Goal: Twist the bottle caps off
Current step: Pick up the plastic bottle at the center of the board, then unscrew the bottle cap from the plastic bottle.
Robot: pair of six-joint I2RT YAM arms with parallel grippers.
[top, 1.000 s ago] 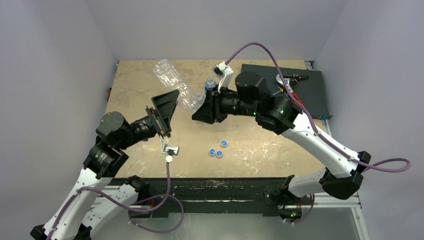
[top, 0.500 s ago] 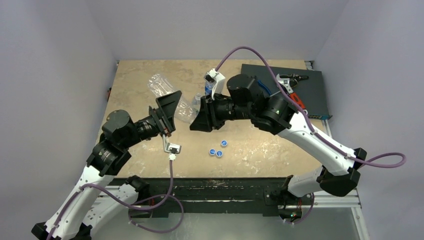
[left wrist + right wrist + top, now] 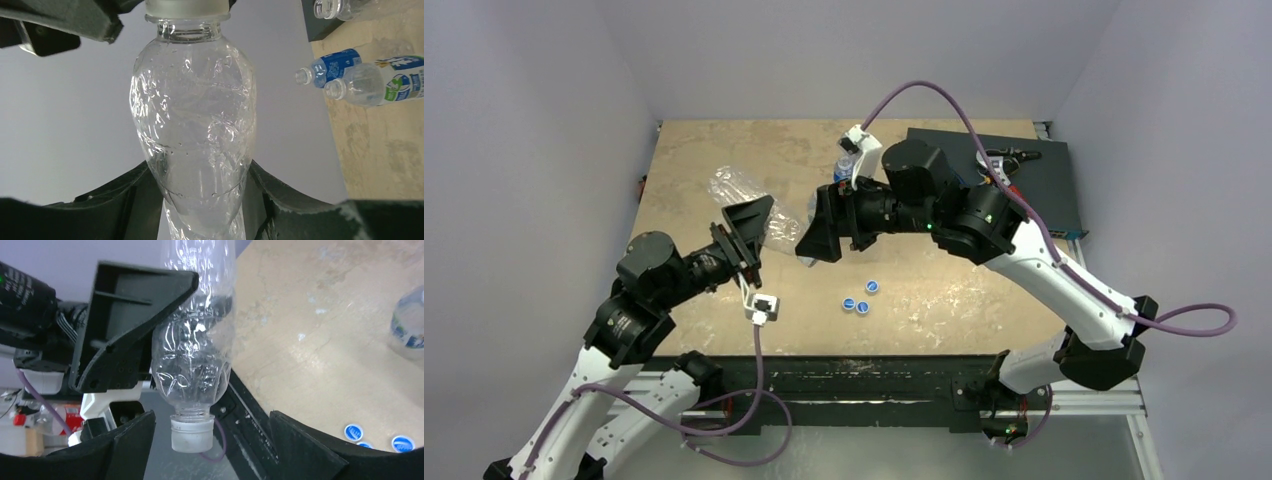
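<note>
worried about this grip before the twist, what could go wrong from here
1. The left hand alone holds the crinkled bottle by its body; it could buckle or spin in the grip when the white cap is turned.
2. The right hand stands open around that cap, which sits nearer one finger; closing may shove the neck sideways.

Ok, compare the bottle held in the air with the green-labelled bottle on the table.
The held bottle is bare; the green-labelled bottle has a printed wrap. The held bottle wears a white cap; the green-labelled bottle's neck is open. The held bottle is in the left hand, off the table; the green-labelled bottle rests on it. Both are clear plastic.
</note>
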